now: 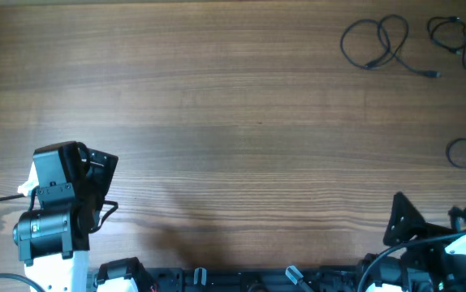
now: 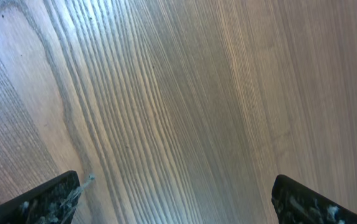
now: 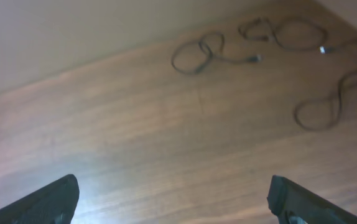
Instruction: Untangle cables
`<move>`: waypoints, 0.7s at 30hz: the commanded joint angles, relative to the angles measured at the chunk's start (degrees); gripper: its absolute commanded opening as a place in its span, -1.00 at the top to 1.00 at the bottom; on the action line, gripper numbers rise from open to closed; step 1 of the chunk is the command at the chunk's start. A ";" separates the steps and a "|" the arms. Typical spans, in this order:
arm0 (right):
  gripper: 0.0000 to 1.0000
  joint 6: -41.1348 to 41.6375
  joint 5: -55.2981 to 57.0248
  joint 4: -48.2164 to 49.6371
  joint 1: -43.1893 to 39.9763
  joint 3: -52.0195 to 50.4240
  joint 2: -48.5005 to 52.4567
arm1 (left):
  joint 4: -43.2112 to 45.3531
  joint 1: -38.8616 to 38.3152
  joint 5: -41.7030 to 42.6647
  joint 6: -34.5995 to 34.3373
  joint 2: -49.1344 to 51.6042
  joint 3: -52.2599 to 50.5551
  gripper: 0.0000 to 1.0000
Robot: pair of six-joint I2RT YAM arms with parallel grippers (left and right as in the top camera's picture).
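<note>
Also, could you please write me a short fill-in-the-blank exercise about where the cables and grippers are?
1. In the overhead view, the cables lie at the table's far ___ corner.
2. The right gripper is ___ and holds nothing.
3. The ___ wrist camera shows only bare table, no cables.
Missing words: right; open; left.

Robot lab or test setup, not a home. Plain wood-grain bench (image 1: 217,105) filling the overhead view, bare across the middle. Left arm (image 1: 54,215) mounted near the near-left corner, right arm (image 1: 440,243) at the near-right corner, with a black frame (image 1: 241,280) and fittings along the near edge between them. Thin cables (image 1: 379,45) lying loose by the far-right corner. Blank pale backdrop (image 3: 73,31) beyond the far edge in the right wrist view.
</note>
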 commanded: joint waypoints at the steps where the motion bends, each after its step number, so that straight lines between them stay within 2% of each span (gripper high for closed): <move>1: -0.99 -0.11 2.40 -1.57 0.22 -0.11 -0.61 | 0.11 0.42 0.04 0.68 -0.09 0.63 -1.00; 4: -0.99 -5.68 2.16 2.64 0.24 -0.44 -0.63 | 0.11 0.42 0.04 0.68 -0.09 0.63 -0.99; 8: -0.99 -12.33 1.44 13.88 0.17 -7.34 -1.99 | 0.11 0.42 0.04 0.68 -0.09 0.63 -1.00; 15: -0.99 -13.68 -6.36 45.27 0.09 -34.91 -14.84 | 0.11 0.42 0.04 0.68 -0.09 0.63 -1.00; 18: -0.99 -13.66 -9.51 53.81 0.11 -44.30 -19.37 | 0.11 0.42 0.04 0.68 -0.09 0.63 -1.00; 21: -0.99 -13.66 -10.08 57.72 0.83 -50.12 -22.18 | 0.11 0.42 0.04 0.68 -0.09 0.63 -1.00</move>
